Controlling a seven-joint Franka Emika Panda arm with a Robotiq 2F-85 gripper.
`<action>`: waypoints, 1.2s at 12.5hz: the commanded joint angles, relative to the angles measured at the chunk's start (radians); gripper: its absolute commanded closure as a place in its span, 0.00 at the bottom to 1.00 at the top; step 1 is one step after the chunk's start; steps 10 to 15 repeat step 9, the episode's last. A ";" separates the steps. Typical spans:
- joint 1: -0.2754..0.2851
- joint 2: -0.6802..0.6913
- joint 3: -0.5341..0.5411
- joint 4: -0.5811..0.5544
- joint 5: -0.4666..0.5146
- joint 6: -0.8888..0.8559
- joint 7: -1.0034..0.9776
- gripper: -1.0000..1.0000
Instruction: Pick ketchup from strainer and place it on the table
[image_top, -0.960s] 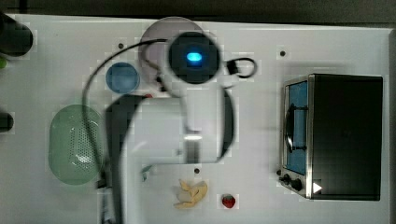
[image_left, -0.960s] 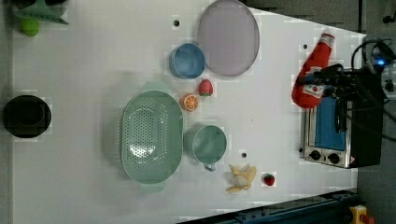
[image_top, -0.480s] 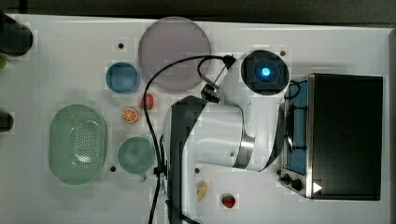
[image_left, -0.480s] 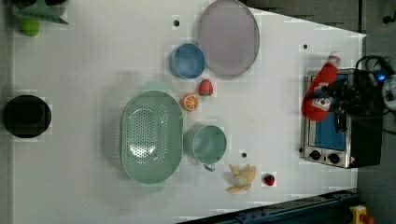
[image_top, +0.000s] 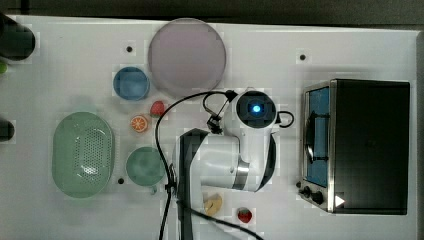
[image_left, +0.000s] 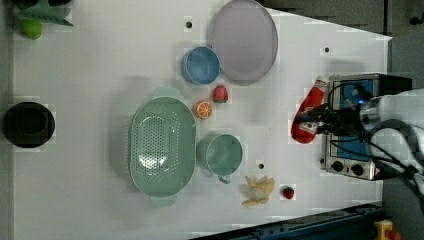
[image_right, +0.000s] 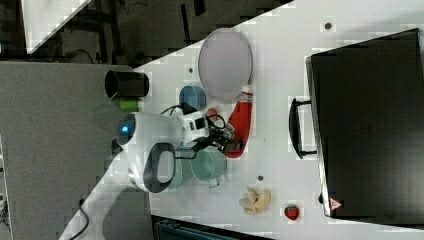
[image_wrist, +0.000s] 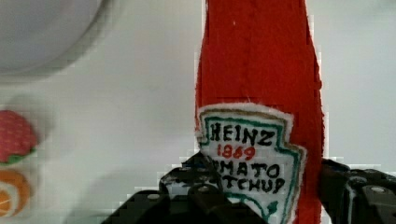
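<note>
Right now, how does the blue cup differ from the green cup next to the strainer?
The blue cup is blue and shows no handle; the green cup is pale green with a small handle. The blue cup sits beside the greyish-pink plate, while the green cup sits close beside the strainer. The green cup looks slightly larger. Both stand upright, open side up, on the table.

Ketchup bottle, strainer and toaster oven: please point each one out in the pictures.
ketchup bottle (image_left: 309, 112), left view, on its red body.
strainer (image_top: 83, 154), top view, on its perforated base.
toaster oven (image_top: 372, 145), top view, on its black top.
</note>
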 joint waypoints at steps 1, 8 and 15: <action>0.008 0.042 0.000 0.005 -0.031 0.069 -0.037 0.39; 0.007 0.014 -0.001 0.039 -0.025 0.053 -0.034 0.00; 0.007 -0.013 0.000 0.061 -0.024 0.021 -0.034 0.00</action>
